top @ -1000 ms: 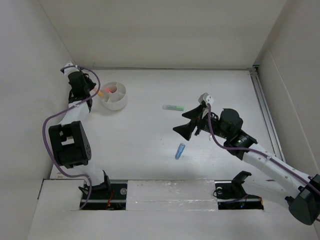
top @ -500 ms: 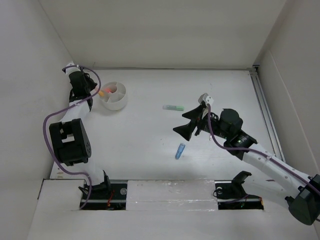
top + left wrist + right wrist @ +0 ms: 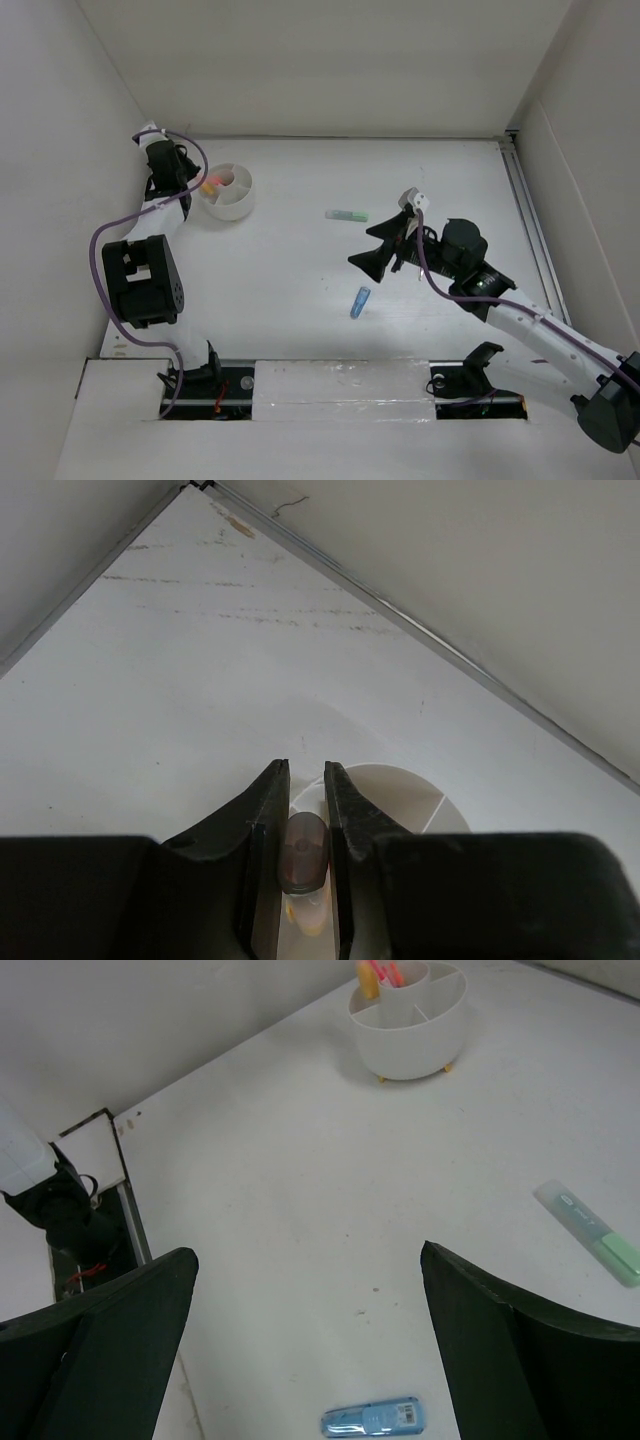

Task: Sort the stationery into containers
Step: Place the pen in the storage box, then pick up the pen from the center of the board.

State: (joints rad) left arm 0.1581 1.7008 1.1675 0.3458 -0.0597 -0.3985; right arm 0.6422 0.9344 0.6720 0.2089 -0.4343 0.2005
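The left gripper [image 3: 305, 780] is clamped on a thin orange pen [image 3: 207, 187] over the left rim of the round white divided tub [image 3: 232, 208]. Since a second ago it has edged slightly toward the tub. The wrist view shows the pen end-on, so its length is hidden. The right gripper [image 3: 375, 245] hangs wide open and empty, unmoved. The pale green bar [image 3: 347, 214] lies crosswise beyond it. The blue marker [image 3: 360, 301] nearer the bases runs roughly near-to-far.
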